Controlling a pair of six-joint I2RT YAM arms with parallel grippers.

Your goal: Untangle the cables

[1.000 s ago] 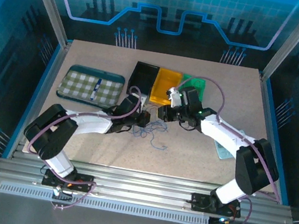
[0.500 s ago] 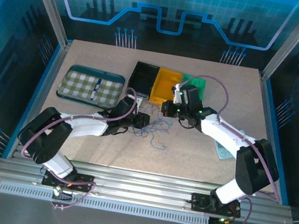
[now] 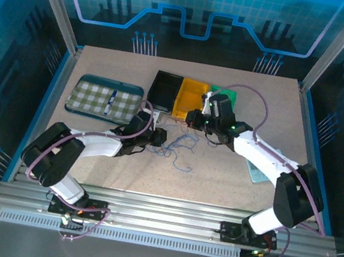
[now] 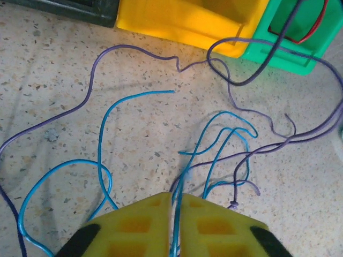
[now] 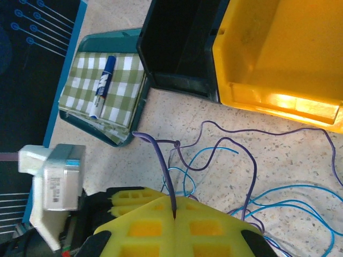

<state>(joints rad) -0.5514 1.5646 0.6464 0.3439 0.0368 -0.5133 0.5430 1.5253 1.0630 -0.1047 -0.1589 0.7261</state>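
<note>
Speckled tabletop (image 3: 216, 182), blue enclosure behind. Cables (image 3: 179, 144) are spread loose between the arms, just before the yellow bin (image 3: 188, 101). Left end effector (image 4: 175, 199) is closing on a blue strand (image 4: 180, 176); right end effector (image 5: 175, 211) is pinched on a purple strand (image 5: 163, 166). If pulled apart, crossings could be cinched tight, or thin wire slipped free.

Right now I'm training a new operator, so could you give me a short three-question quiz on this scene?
1. True or false: the left tool is closing on a thin blue wire.
2. Which thin wire does the right tool pinch: A red, B purple, C blue?
3. What colour is the open plastic bin between the black plastic bin and the green plastic bin?
Key: 1 true; 2 B, the thin purple wire; 3 yellow.
</note>
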